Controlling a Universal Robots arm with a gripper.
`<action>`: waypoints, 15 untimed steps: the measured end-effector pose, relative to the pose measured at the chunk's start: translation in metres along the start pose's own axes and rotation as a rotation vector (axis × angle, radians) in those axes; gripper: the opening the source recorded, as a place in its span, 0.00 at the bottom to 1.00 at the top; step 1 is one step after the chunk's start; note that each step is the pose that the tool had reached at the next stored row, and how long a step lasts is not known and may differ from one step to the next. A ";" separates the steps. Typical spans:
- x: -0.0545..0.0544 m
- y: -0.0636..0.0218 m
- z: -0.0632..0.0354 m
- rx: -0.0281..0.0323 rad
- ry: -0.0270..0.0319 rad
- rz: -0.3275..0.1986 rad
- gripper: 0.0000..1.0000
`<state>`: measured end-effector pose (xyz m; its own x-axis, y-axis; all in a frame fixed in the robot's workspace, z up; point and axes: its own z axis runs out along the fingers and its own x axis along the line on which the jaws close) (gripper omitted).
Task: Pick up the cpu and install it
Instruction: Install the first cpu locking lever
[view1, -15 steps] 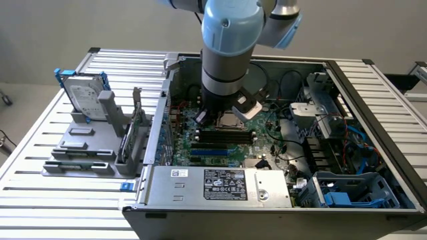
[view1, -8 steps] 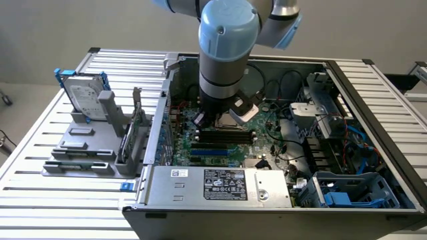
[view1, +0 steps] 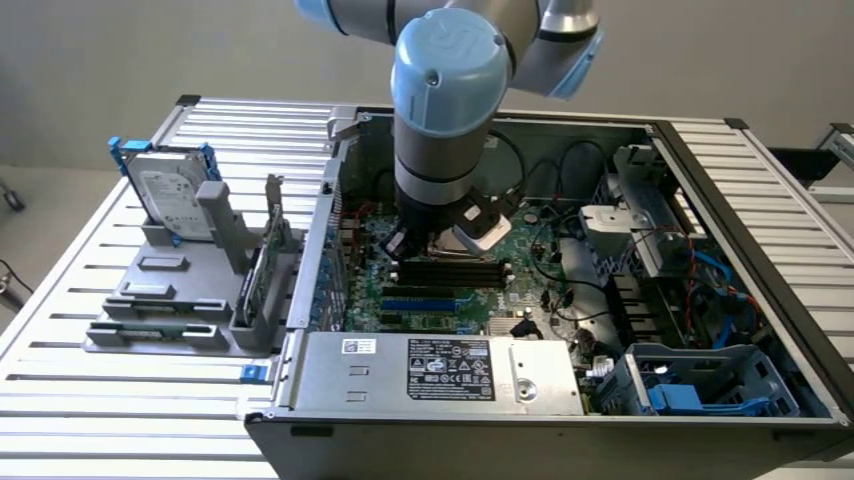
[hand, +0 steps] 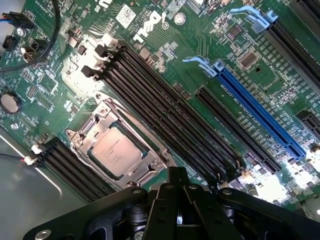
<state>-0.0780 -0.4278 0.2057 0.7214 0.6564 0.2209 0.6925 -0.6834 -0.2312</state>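
cpu (hand: 116, 152): lies flat inside the socket (hand: 120, 150) on the motherboard (hand: 200, 75), silver-grey top up, the metal frame round its edges; it looks seated, so the installing seems largely done.
Socket: just beside the black memory slots (hand: 165, 115), which run alongside it; the frame is there to press the chip down onto its contacts.
gripper (hand: 176, 175): jaws together with nothing between them, tip hanging above the board just beside the socket, not touching the cpu as far as I can tell.
Arm (view1: 447, 120): reaches straight down into the open computer case (view1: 747, 200) over the socket, likely because the chip must go in flat.
Hard drive (view1: 174, 190): stands upright in a grey holder (view1: 160, 300) on the desk (view1: 80, 270), well apart from the socket, outside the case.
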 end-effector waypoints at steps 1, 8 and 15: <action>0.000 -0.0004 0.0009 -0.0002 0.0015 0.000 0.11; 0.001 -0.0024 0.0089 -0.0098 0.0142 -0.006 0.11; 0.000 -0.0045 0.0133 -0.0200 0.0248 -0.011 0.11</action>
<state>-0.0811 -0.4204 0.1942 0.7136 0.6557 0.2467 0.6999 -0.6828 -0.2097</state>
